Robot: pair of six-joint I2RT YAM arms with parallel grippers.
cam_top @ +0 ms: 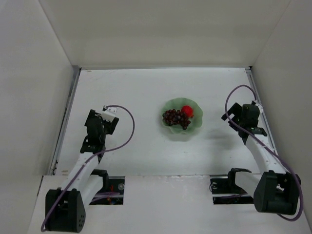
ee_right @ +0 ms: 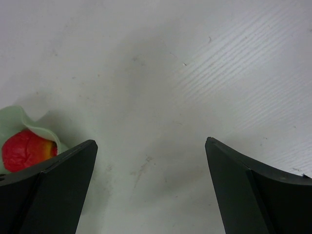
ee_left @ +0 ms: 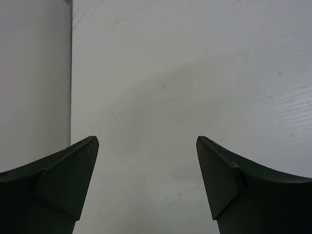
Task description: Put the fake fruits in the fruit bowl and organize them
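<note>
With the grapes (cam_top: 175,118) and red fruit (cam_top: 186,111) lying side by side inside the fruit bowl (cam_top: 195,126) right of centre, and the left gripper (ee_left: 146,141) and right gripper (ee_right: 151,144) both spread wide, empty, apart from it, beware a leftward swing of the right clipping the rim.

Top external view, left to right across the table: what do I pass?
left gripper → bunch of grapes → red fruit → right gripper; both fruits lie in the fruit bowl.
</note>
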